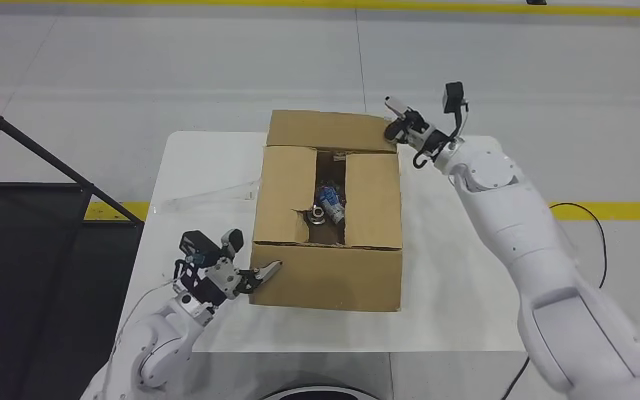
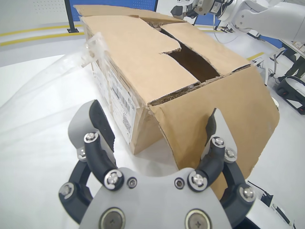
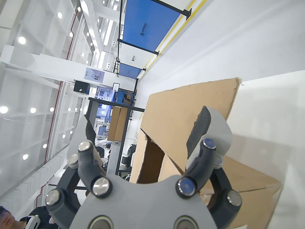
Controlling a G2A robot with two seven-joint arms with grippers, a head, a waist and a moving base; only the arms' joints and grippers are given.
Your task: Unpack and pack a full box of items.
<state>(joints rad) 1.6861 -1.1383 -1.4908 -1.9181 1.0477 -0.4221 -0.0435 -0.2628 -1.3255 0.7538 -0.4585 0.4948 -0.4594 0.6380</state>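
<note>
Nearest us, the left claw [image 1: 252,256] [image 2: 155,113] is spread wide at the near left corner of the cardboard box [image 1: 370,210] [image 2: 133,48] [image 3: 181,110], which stands in the middle of the white table [image 1: 200,160]. The left wrist view shows a printed label [image 2: 121,101] on the box's left side, which the top view does not. The slit between the top flaps runs near to far. In the top view, blue and white items [image 1: 330,200] lie in that slit; from the left wrist it is dark. The box's long axis runs left to right. At the far right corner, the right claw [image 1: 395,118] [image 2: 183,13] [image 3: 145,120] gapes wide beside the outward-folded far flap [image 1: 330,128].
</note>
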